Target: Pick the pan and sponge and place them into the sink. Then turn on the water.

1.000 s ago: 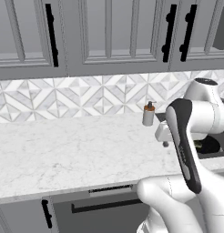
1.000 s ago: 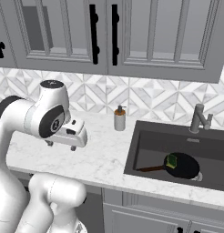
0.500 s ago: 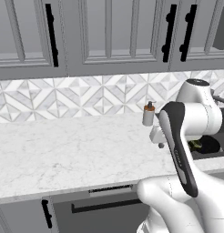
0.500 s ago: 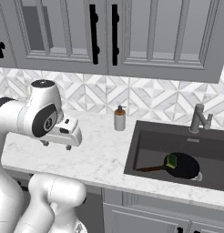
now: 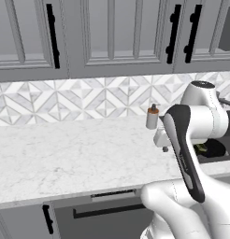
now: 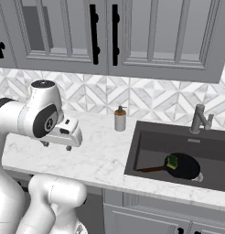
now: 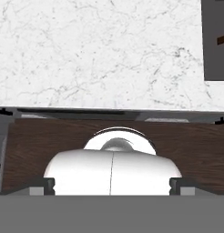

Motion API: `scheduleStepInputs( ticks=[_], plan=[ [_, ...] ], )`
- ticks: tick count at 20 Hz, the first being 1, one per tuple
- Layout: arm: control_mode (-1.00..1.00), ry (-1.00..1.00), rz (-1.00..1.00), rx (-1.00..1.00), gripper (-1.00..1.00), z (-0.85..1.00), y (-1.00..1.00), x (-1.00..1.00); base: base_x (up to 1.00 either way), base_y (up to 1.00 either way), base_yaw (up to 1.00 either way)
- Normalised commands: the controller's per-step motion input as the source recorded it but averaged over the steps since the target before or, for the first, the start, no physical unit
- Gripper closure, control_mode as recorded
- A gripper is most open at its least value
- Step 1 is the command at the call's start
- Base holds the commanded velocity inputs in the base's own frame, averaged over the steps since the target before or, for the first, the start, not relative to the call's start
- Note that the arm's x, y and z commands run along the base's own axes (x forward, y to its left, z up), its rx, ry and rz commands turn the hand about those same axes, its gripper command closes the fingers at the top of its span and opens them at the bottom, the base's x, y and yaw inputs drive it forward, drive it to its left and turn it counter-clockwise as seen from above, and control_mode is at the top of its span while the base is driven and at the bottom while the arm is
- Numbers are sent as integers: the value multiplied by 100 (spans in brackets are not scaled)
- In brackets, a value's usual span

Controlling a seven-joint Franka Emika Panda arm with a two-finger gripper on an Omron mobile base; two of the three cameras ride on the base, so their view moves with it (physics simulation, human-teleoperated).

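Pan: the black frying pan (image 6: 184, 165) is lying inside the sink (image 6: 151, 137), right of centre, its brown handle pointing left across the basin floor.
Sponge: the yellow and green sponge (image 6: 172, 161) is resting on the pan's left part, so both things are already sitting in the basin.
Water: no stream is running from the faucet (image 6: 200, 119); turning it on looks like the step in hand.
Gripper: the gripper (image 6: 56, 146) is hanging over the marble tabletop (image 6: 101, 155), well left of the sink and well apart from the faucet, pointing down; its jaws are standing wide apart and holding nothing.
Hand view: the camera is looking down at the tabletop's front edge, with a corner of the sink and the tip of the pan handle at upper right.
Doing it well: the arm is needing to carry across the basin toward the faucet at the back rim, staying high enough to be clearing the soap dispenser (image 6: 120, 119) beside the sink's left edge. Approaching the side lever squarely and pushing it steadily, rather than striking the spout, seems the safer way.
Writing: no brand, label or lettering is showing legibly on the dispenser, the cabinets (image 6: 132, 36) or the faucet.
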Motion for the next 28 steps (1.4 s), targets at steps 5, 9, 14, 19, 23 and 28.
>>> scheduleStepInputs(
  ticks=[5, 9, 14, 19, 23, 28],
  plan=[
    [100, 0, 0, 0, -100, 0, 0, 0, -23, -48, -3],
    [100, 0, 0, 0, -100, 0, 0, 0, -15, -79, 0],
    [100, 0, 0, 0, -100, 0, 0, 0, -27, -93, 0],
    [100, 0, 0, 0, -100, 0, 0, 0, -26, -80, 0],
    [100, 0, 0, 0, -100, 0, 0, 0, -7, -66, 0],
    [100, 0, 0, 0, -100, 0, 0, 0, 0, -58, 0]
  ],
)
